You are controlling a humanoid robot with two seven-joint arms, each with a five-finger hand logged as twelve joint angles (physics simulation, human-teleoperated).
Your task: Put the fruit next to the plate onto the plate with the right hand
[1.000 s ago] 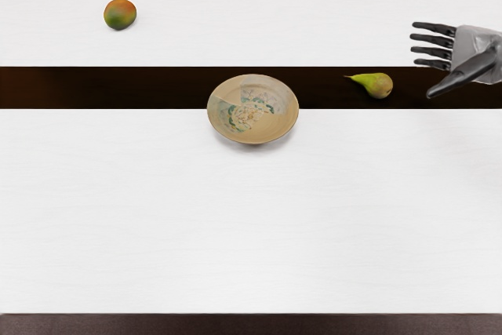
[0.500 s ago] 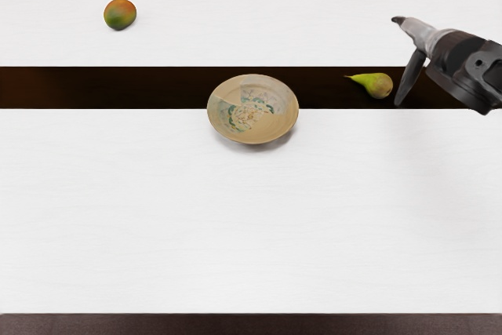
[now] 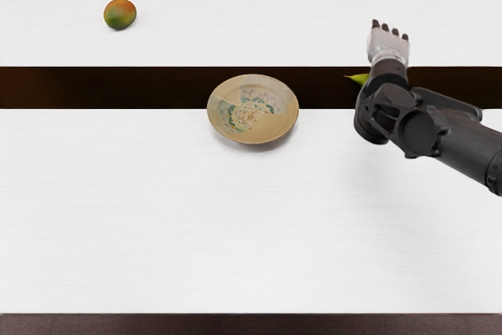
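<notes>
Head view: right hand (image 3: 387,46) is covering most of the pear (image 3: 358,78); whether it is gripping cannot be told. The pear is lying on the dark strip (image 3: 118,88), right of the plate (image 3: 213,109), apart from it. A mango (image 3: 120,14) is lying far left on the surface (image 3: 235,217).

Right hand (image 3: 388,46) moved left, now over pear (image 3: 358,78) (mostly hidden, tip showing).

Pear (image 3: 358,78) mostly behind right forearm (image 3: 423,123)
</notes>
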